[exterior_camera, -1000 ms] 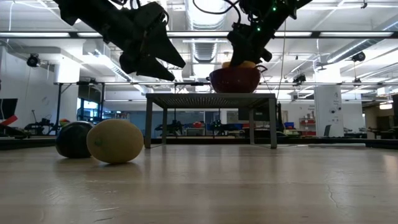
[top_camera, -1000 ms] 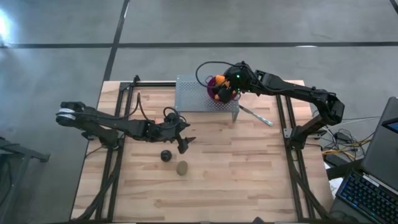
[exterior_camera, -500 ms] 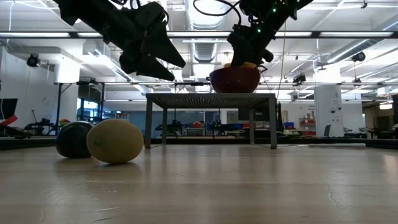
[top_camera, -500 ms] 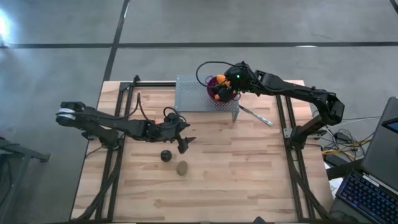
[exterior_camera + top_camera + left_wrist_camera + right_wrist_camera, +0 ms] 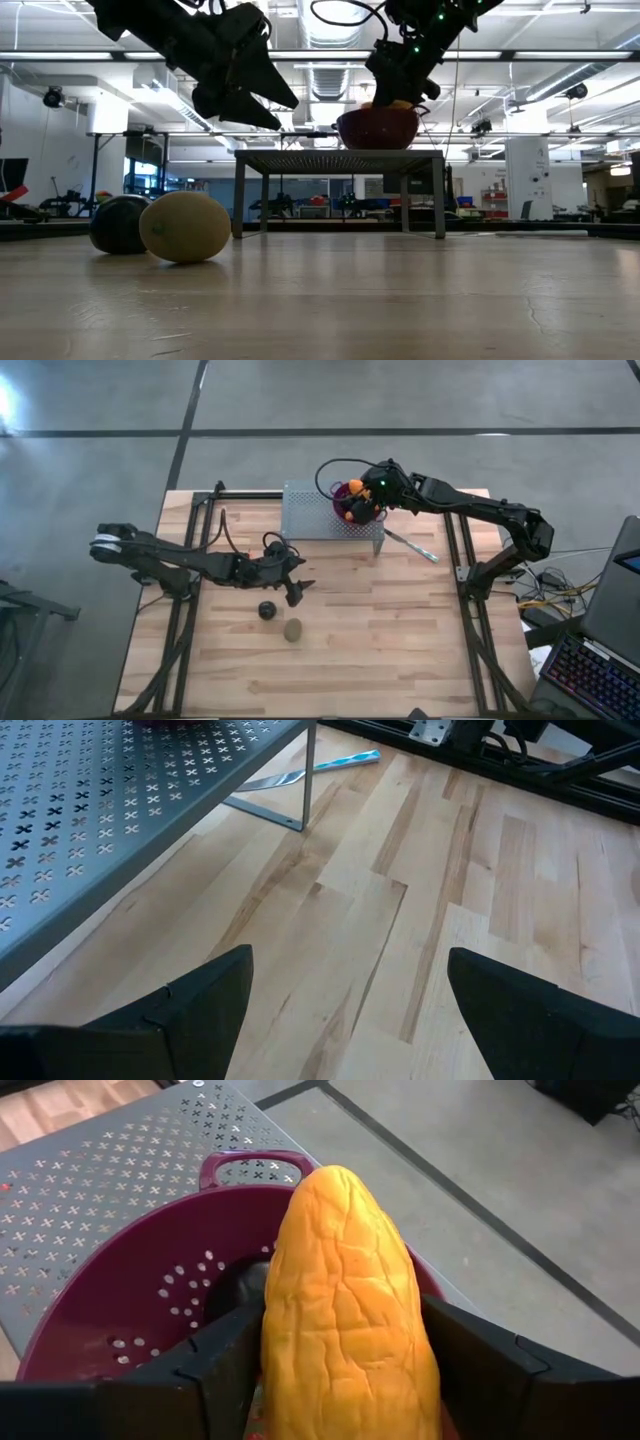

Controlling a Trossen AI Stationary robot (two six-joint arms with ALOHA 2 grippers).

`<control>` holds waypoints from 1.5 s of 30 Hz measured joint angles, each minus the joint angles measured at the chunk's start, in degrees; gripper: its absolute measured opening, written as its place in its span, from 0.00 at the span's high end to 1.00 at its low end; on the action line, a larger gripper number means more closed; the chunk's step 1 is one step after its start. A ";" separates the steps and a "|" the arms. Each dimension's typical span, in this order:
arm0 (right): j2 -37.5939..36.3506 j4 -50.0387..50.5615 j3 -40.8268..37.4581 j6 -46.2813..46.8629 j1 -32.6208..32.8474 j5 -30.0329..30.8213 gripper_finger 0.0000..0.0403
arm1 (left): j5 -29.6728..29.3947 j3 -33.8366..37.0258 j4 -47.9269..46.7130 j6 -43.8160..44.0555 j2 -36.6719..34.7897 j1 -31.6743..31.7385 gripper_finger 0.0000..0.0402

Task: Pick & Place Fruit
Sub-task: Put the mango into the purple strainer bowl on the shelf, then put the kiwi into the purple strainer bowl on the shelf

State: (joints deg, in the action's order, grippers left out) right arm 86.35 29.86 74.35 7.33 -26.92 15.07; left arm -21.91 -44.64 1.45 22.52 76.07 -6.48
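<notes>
My right gripper (image 5: 362, 503) hangs over the purple perforated bowl (image 5: 120, 1310), shut on an elongated orange fruit (image 5: 345, 1310). The bowl stands on a grey perforated metal stand (image 5: 320, 510) at the table's far side, with smaller orange fruit (image 5: 354, 487) in it. A near-black round fruit (image 5: 266, 610) and a brown-green oval fruit (image 5: 292, 630) rest side by side on the wooden table. My left gripper (image 5: 298, 592) hovers open a little beyond them, above the table, with nothing between its fingers (image 5: 190, 1010). My right gripper pinches the elongated orange fruit by its two long sides (image 5: 280, 1365) between the two fingers (image 5: 215, 1370). The fingers slant down from the table's right and lie along the fruit. Its rounded tip (image 5: 340, 1185) points out over the bowl's far rim; its lower end is hidden.
A thin silver utensil with a blue handle (image 5: 412, 546) lies on the table just right of the stand. The stand's legs (image 5: 240, 195) reach down to the table. Bare wood lies near and right of the two loose fruits.
</notes>
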 joint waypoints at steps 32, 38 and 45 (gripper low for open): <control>-0.02 8.11 10.21 -3.10 0.99 -0.02 0.19 | 0.00 0.00 -0.04 -0.18 0.00 -0.08 0.15; -0.09 12.58 14.79 -3.29 4.47 -0.10 0.26 | -0.01 0.00 -0.15 -0.21 0.00 -0.07 0.15; -0.10 16.32 18.62 -4.31 11.87 -0.13 0.35 | 0.00 0.03 -0.22 -0.30 0.00 -0.07 0.15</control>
State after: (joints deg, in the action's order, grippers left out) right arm 86.25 46.18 92.97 3.03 -15.04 14.94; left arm -21.91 -44.61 1.23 22.22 76.07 -6.55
